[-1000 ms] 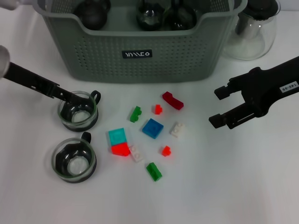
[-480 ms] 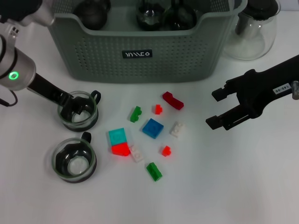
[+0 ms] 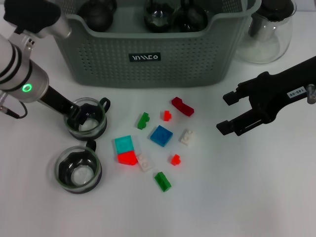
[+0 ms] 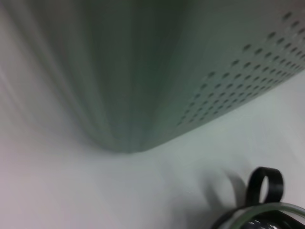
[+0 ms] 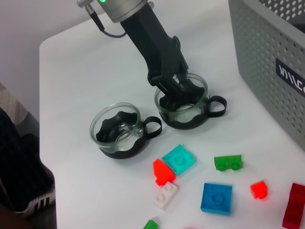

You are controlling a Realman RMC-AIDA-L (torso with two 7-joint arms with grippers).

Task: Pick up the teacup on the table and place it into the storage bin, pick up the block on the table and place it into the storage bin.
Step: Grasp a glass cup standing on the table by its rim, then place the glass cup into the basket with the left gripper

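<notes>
Reaching down into the far teacup (image 3: 87,119), the left gripper (image 3: 80,115) is closing, its fingers still apart (the right wrist view shows the reach most plainly), with its black arm slanting up and left to a grey joint lit by a green lamp. That cup stands on the white table (image 3: 247,197) just in front of the storage bin (image 3: 148,44), handle pointing right. A second teacup (image 3: 78,169) sits nearer, just apart from the first. To the right of both cups lies a scatter of small blocks, among them a blue block (image 3: 161,135), a cyan block (image 3: 124,143) touching a red one, and a dark red block (image 3: 182,106). Farther right, the right gripper (image 3: 226,112) hovers above the table with fingers spread wide and nothing between them. A glass carafe (image 3: 269,29) stands beside the bin's right end.
</notes>
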